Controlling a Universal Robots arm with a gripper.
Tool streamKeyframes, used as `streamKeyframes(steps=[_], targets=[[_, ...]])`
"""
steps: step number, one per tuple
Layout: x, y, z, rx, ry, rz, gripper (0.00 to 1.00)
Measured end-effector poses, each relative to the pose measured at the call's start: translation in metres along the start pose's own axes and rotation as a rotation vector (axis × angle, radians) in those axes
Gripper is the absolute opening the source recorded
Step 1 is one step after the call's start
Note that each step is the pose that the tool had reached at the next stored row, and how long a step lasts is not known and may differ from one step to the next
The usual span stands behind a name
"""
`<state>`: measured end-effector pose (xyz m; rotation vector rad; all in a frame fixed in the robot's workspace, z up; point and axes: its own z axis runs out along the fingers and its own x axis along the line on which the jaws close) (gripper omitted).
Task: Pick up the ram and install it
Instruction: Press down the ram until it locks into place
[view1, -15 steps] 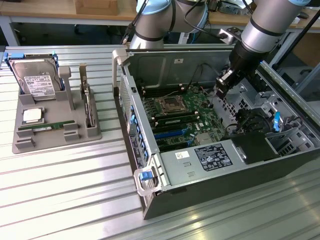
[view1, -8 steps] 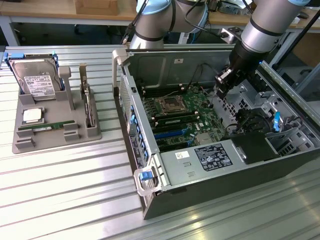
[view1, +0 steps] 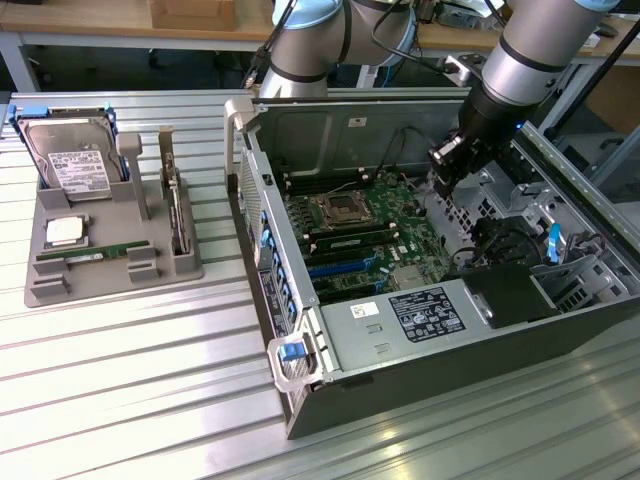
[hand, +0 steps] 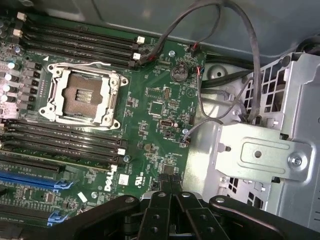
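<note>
A ram stick (view1: 92, 254), thin and green, lies in a slot at the front of the grey holder tray (view1: 45, 290) on the exterior view's left. A second thin card (view1: 177, 215) stands on edge in the tray's right-hand slot. My gripper (view1: 443, 172) hangs far from both, inside the open computer case (view1: 300, 400) over the right edge of the motherboard (view1: 400, 215). In the wrist view the gripper (hand: 167, 186) is shut with nothing between its black fingers (hand: 159, 200). Below it lie the empty CPU socket (hand: 82, 95) and black memory slots (hand: 65, 142).
A silver hard drive (view1: 70, 160) and a small square CPU chip (view1: 64, 231) sit on the same tray. Black cables (hand: 240, 60) loop beside a metal bracket (hand: 260, 152) close to the gripper. The power supply (view1: 420, 315) fills the case's front. The bench is ribbed metal.
</note>
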<state>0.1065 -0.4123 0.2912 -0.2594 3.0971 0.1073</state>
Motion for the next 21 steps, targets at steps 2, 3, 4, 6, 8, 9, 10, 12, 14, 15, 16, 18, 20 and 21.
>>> streamKeyframes(steps=[2, 3, 4, 6, 8, 9, 10, 12, 14, 15, 16, 18, 20, 21], targets=[[0.0000, 0.0000, 0.0000, 0.0006, -0.0011, 0.016, 0.10], [0.0000, 0.0000, 0.0000, 0.0009, -0.0016, 0.024, 0.10], [0.0000, 0.0000, 0.0000, 0.0011, -0.0019, 0.030, 0.10], [0.0000, 0.0000, 0.0000, 0.0020, -0.0034, 0.051, 0.10], [0.0000, 0.0000, 0.0000, 0.0029, -0.0052, 0.078, 0.10], [0.0000, 0.0000, 0.0000, 0.0034, -0.0060, 0.090, 0.10], [0.0000, 0.0000, 0.0000, 0.0040, -0.0070, 0.106, 0.10], [0.0000, 0.0000, 0.0000, 0.0055, -0.0099, 0.148, 0.10], [0.0000, 0.0000, 0.0000, 0.0071, -0.0126, 0.189, 0.10], [0.0000, 0.0000, 0.0000, 0.0075, -0.0134, 0.202, 0.10], [0.0000, 0.0000, 0.0000, 0.0077, -0.0135, 0.203, 0.10], [0.0000, 0.0000, 0.0000, 0.0077, -0.0135, 0.203, 0.10], [0.0000, 0.0000, 0.0000, 0.0077, -0.0135, 0.203, 0.10], [0.0000, 0.0000, 0.0000, 0.0077, -0.0135, 0.203, 0.10]])
